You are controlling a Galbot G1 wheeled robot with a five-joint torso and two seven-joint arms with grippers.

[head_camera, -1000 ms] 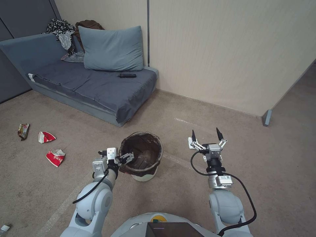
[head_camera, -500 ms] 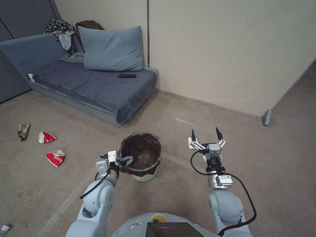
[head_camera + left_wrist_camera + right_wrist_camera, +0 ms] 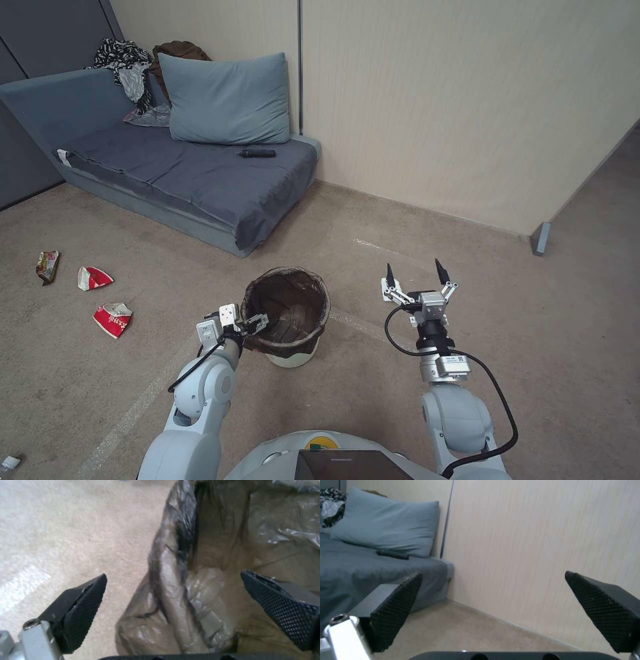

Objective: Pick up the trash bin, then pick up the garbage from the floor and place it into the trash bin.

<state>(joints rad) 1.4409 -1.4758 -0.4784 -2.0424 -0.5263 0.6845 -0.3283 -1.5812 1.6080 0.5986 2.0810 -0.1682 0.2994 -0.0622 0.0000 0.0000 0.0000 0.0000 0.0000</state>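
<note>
The trash bin (image 3: 325,308), a small white pail lined with a dark bag, stands on the floor (image 3: 533,373) just ahead of me. My left gripper (image 3: 257,325) is open at its near left rim. In the left wrist view the left gripper (image 3: 173,575) straddles the bag-covered rim of the trash bin (image 3: 176,555), one finger outside over the carpet and one inside. My right gripper (image 3: 413,265) hangs open and holds nothing to the right of the bin; it is seen again as the right gripper (image 3: 493,573). Garbage lies far left: two red-white packets (image 3: 93,277) (image 3: 113,319) and a brownish wrapper (image 3: 47,265).
A grey-blue sofa (image 3: 187,173) with a pillow (image 3: 227,100), heaped clothes (image 3: 133,67) and a black remote (image 3: 257,153) stands at the back left. A beige wall runs behind, and a partition foot (image 3: 541,238) sits at the right. A white scrap (image 3: 10,461) lies near left.
My left arm's elbow has swung inward and its gripper has sunk clearly at the bin's rim. The bin has stayed put and the right arm has barely moved.
</note>
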